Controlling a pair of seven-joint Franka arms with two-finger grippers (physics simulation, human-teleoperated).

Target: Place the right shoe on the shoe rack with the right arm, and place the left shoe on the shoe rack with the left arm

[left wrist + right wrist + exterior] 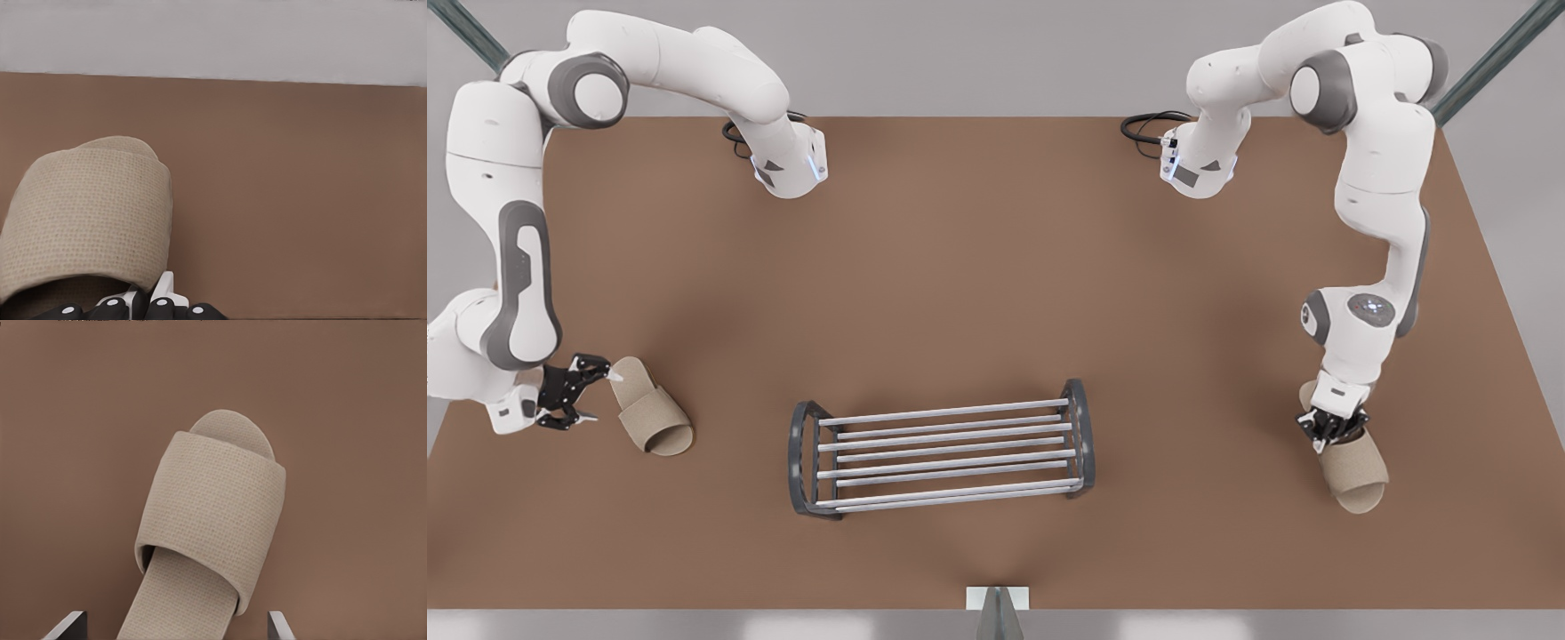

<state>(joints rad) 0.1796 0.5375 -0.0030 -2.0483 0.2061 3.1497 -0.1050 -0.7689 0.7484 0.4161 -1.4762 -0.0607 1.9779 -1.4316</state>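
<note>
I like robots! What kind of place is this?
Likely a simulated robot test bench: a brown table, a shoe rack, the right gripper by one slipper, the left gripper at the other slipper.

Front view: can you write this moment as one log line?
right gripper open at right shoe heel | left gripper shut on left shoe | both off shoe rack

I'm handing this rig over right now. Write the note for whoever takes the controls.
Right pincer: open at the heel of the beige woven slipper on the front view's left, not gripping.
Left pincer: shut on the strap-opening edge of the matching beige slipper on the front view's right.
Both slippers sit on the brown table, either side of the silver-barred shoe rack with dark grey end frames; neither is racked.
Left to do: close right, lift both, place them.
</note>
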